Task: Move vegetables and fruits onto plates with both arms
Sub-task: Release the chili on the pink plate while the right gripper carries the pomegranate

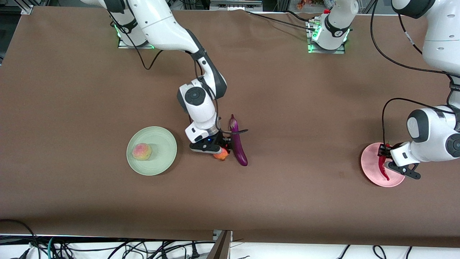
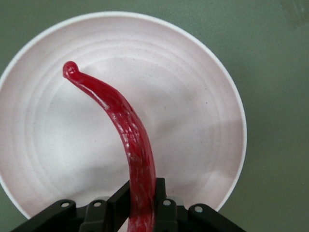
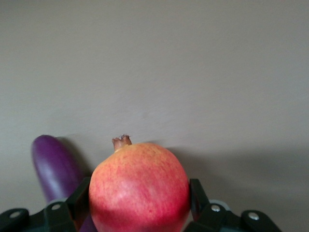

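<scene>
Nearest to the front camera you have the pink plate (image 1: 373, 180) at the left arm's end of the table. The left gripper (image 1: 386, 158) hangs over it w/ fingers pressed together on the stem end of the chili pepper (image 1: 383, 168). In the left wrist view the chili pepper curves out over the plate centre; I cannot tell if its tip touches the plate.

Risk here: if you open while the pepper is high or near the rim, it can bounce or roll off, because it is thin and curved.

A bit farther, near the table's middle, the right gripper (image 1: 220, 151) is low at the table, fingers clamped on both sides of the pomegranate (image 1: 221, 154). The eggplant (image 1: 237, 142) lies just beside it, maybe touching. When you lift, a finger or the fruit can drag the eggplant and shift it. The round, smooth fruit may also slip if the grip sits low on it.

The green plate (image 1: 169, 160), toward the right arm's end, already holds the peach (image 1: 142, 151), so you need to set the pomegranate on the plate beside the peach.

Hard to see: the right fingertips are hidden under the fruit and wrist, and the pepper's green stem is covered by the left fingers (image 2: 120, 203).
</scene>
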Motion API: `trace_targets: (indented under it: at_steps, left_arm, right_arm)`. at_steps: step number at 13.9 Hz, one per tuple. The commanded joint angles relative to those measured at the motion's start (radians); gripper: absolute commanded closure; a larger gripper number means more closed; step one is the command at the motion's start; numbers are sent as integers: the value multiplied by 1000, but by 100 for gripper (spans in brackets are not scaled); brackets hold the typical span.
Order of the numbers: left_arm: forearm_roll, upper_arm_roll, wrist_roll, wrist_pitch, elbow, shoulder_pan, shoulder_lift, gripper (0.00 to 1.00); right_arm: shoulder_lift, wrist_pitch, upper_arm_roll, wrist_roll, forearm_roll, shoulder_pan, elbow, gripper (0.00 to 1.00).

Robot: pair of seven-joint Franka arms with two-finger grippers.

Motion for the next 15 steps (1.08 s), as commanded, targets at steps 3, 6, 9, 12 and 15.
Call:
trace_targets:
  at_steps: [3,6,9,12,15]
  left_arm:
    - [21,-4,51,-2,69,10,66,100]
    - [22,-4,54,-4,92,8,78,16]
    - [7,-16,42,-31,97,18,38,0]
    - [-19,-56,23,-155,161,4,3,0]
    - [-79,-108,-80,-260,193,2,-23,0]
  right_arm:
    - [-157,-365,-33,-266,-3,-114,-23,81]
    - [-160,-482,-82,-318,-10,-128,-28,80]
    - [-146,-529,-131,-361,-17,-133,-45,80]
    - [-126,-540,-154,-380,-17,-137,-80,80]
    - [-105,-530,-155,-378,-17,-148,-78,80]
